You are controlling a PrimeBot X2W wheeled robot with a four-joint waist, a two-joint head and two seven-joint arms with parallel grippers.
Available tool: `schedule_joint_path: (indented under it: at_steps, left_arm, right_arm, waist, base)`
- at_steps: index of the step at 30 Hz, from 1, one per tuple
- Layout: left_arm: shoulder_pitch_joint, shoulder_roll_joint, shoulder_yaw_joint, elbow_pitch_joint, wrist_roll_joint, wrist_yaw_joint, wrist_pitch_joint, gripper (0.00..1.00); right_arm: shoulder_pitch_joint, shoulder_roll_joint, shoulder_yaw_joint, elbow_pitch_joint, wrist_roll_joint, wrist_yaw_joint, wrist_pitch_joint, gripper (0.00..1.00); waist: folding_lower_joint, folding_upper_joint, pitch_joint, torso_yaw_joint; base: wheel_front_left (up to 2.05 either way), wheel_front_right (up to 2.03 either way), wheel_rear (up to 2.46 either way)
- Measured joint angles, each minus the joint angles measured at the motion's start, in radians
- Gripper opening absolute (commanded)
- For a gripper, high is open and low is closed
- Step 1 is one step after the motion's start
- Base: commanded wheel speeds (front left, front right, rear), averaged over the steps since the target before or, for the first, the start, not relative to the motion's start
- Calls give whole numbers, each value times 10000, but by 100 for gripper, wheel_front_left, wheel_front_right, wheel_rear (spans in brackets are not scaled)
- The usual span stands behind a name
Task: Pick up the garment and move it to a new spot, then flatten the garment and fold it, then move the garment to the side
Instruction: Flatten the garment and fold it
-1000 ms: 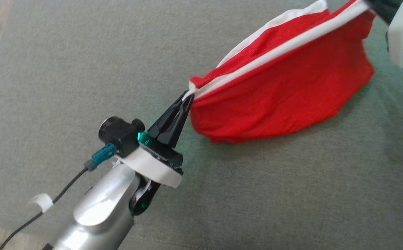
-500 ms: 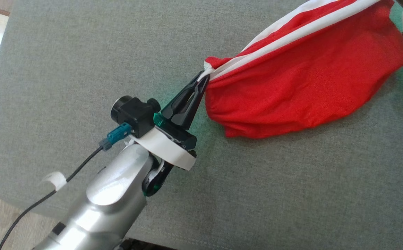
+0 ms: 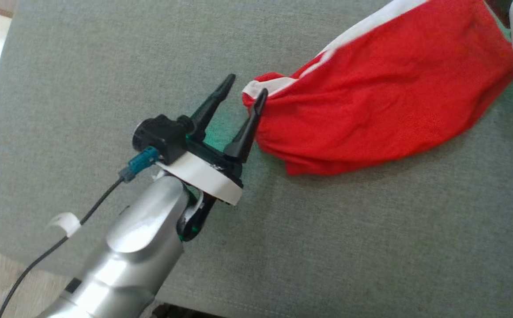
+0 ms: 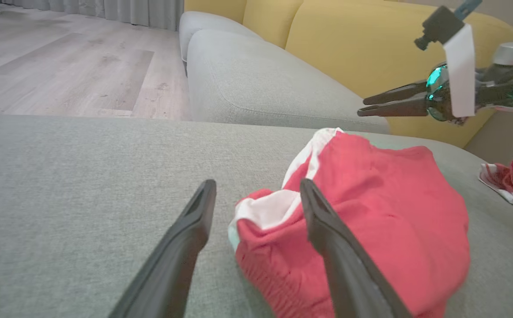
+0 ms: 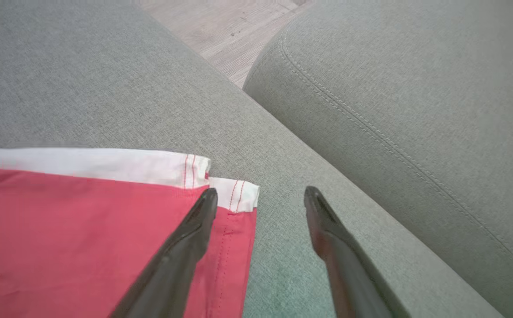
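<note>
The garment (image 3: 384, 88), red with a white band, lies slack on the grey cushion (image 3: 106, 66). My left gripper (image 3: 246, 86) is open at its left end, and one fingertip (image 3: 261, 95) hovers above the bunched white-banded corner. In the left wrist view the garment (image 4: 384, 212) lies in a heap past my left gripper (image 4: 257, 185), partly behind the right finger. My right gripper (image 5: 261, 193) is open too. The garment's white-hemmed corner (image 5: 234, 194) lies flat on the cushion beside its left finger. From the left wrist view my right gripper (image 4: 361, 107) hovers above the garment's far end.
A second red and white cloth (image 4: 512, 185) lies at the cushion's far right. Behind are a grey sofa seat (image 4: 256, 84), yellow back cushions (image 4: 371, 39) and wooden floor (image 4: 62, 57). In the right wrist view the sofa seat borders the right side. A cable (image 3: 84, 221) trails from my left wrist.
Both grippers have opened and let go of the garment's white-banded edge. The stretched edge has gone slack and the garment has dropped onto the cushion.
</note>
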State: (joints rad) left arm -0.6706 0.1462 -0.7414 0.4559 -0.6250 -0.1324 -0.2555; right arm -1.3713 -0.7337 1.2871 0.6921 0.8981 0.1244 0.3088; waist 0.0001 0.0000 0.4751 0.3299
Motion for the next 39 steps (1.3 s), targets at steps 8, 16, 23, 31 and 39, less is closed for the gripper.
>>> schedule_joint_path:
  at_steps: [8,16,23,31,39]
  left_arm:
    - [102,50,681,102,209,0,0,100]
    - [1104,366,1912,-25,393,0,0,100]
    - [1804,382,2959,-316,648,0,0,100]
    - [3158,111,3931,-715,966,0,0,100]
    - [4488,-359,4736,-1093,1674,2,0,100]
  right_arm:
    - [151,324,6,343,385,0,-872,100]
    - [1645,1068,-234,516,1012,0,-3388,100]
    - [2558,1569,-895,890,1425,0,-5076,100]
    - [4205,2416,-3051,1120,1164,-2,-5568,100]
    - [7379,3593,-7229,77,-1988,-2,-5595,100]
  waist:
    - [0,0,-416,-427]
    - [-3,0,-1476,-1270]
    - [-3,1,-2370,-2034]
    - [-3,1,-3220,-2849]
    - [-2,1,-3761,-3433]
  base:
    - [0,0,0]
    - [0,0,0]
    - [0,0,0]
    - [0,0,0]
    - [0,0,0]
